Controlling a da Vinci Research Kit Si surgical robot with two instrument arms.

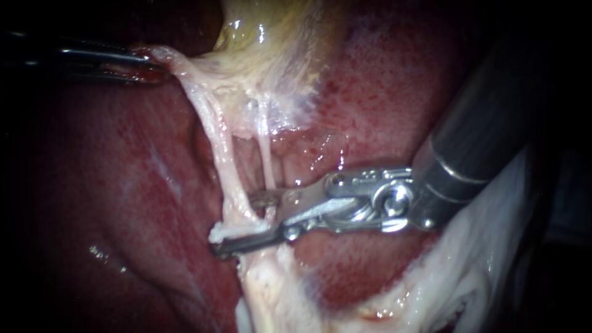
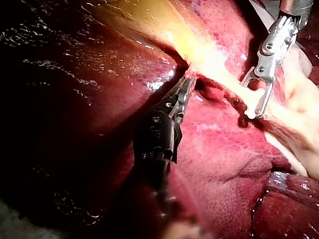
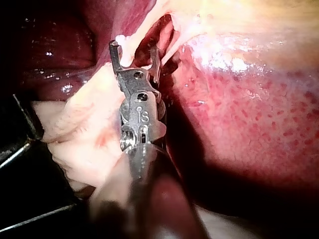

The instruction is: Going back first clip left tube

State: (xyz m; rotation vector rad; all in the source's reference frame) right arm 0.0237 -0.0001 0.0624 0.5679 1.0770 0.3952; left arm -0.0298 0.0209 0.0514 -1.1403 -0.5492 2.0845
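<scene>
1. Left instrument comes in high from the left, jaws clamped on a flap of pale tissue just below the gallbladder. My read: it is pulling sideways so the strands stand taut and lift clear of the liver
2. That tension fans out two strands: the left tube, the thicker one, and a thin right tube just beside it
3. Right instrument reaches in with its shaft sloping down from the upper right, wrist bent so the jaws lie almost level and cross the tubes
4. Its jaws are apart with a plain gap between them. The left tube runs through that gap low down, with a white clip across it at the lower jaw
5. A clip on the tube? Yes, though the jaws cover part of that spot
6. Judgement: with the jaws straddling the tube, backing out calls for a straight pull along the jaw line, or the lower jaw may snag the strand
</scene>
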